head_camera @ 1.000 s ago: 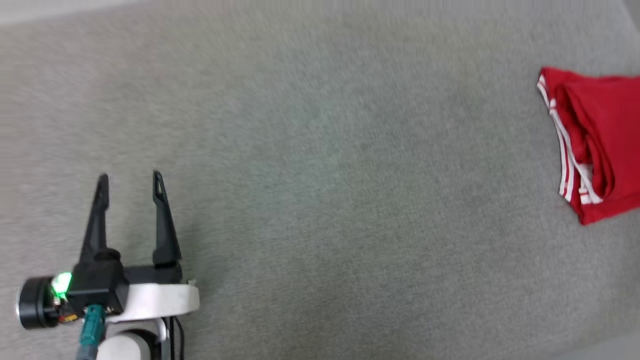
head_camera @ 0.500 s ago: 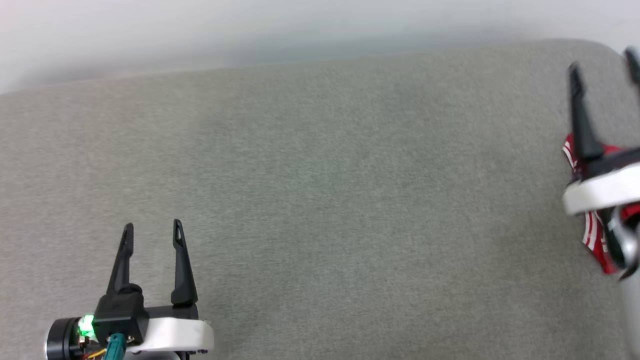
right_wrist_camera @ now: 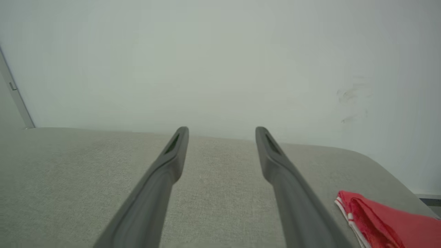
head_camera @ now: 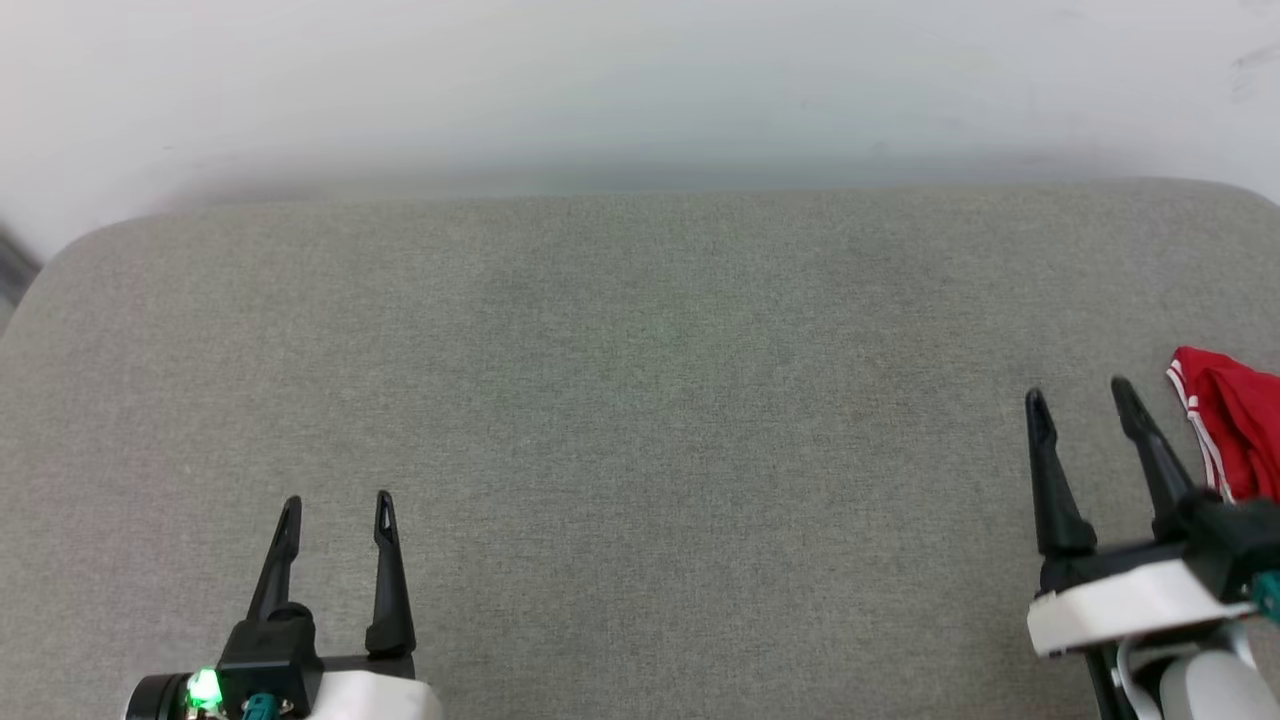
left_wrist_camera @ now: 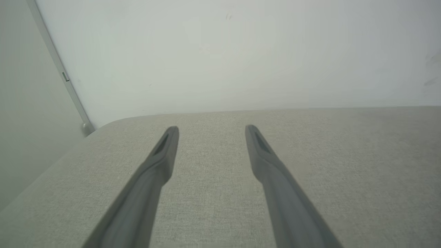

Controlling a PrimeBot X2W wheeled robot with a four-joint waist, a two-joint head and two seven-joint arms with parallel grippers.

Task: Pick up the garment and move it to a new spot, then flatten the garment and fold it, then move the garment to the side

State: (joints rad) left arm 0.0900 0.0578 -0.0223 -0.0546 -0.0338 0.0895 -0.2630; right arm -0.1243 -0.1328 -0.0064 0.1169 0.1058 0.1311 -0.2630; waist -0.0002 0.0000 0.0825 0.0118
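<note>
Two grippers hover with fingers spread wide and nothing between them. My left gripper (head_camera: 337, 498) hangs over the near left part of the grey cushion (head_camera: 640, 330), and my right gripper (head_camera: 1078, 390) over its near right part. The garment (head_camera: 1235, 420), red with white striped trim, lies folded in a compact stack at the cushion's right edge, just beside the right gripper but not touching it. I judge it sits there because the task's last step sends it aside.
</note>
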